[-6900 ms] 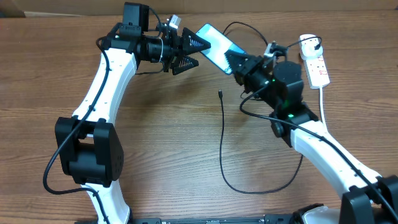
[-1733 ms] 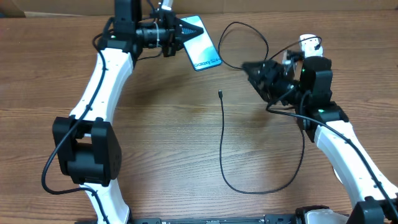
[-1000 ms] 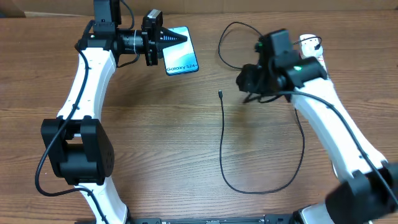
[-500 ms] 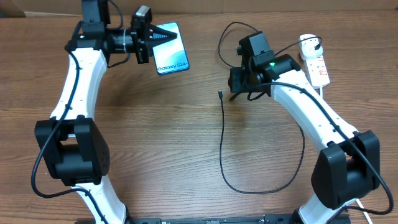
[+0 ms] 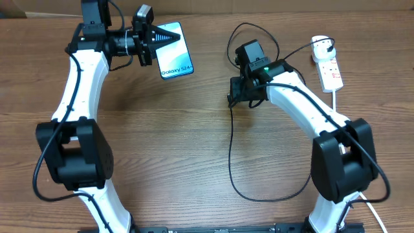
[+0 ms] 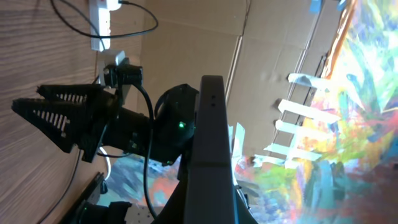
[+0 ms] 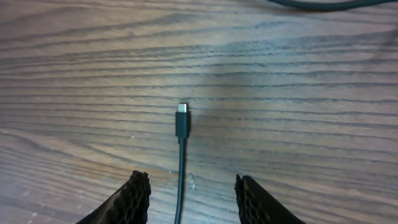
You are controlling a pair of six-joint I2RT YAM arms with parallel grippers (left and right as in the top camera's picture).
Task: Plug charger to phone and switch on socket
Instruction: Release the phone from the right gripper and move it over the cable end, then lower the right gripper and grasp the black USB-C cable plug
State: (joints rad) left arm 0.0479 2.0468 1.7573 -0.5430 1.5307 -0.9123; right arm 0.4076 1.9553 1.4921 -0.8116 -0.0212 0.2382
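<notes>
Nearest: right jaws released and empty, low over the surface [image 7: 323,93]. The charger [image 7: 181,126] lies flat, with its connector tip just ahead and its cable running back midway between the two fingers [image 7: 135,198].

Step in hand looks like the pick-up of that tip. To do it well:
- Drop straight down with the cable kept centred.
- Pinch the black connector body just behind the metal end.
- Leave the end sticking out for plugging. A grip further back on the cable would probably let it flop.

Farther off: left jaws clenched on the phone [image 5: 172,50], screen up, seemingly off the surface and well apart from the tip. Its port can't be made out.

Farthest: socket [image 5: 330,70] at the right far side. Switch state is too small to tell.
</notes>
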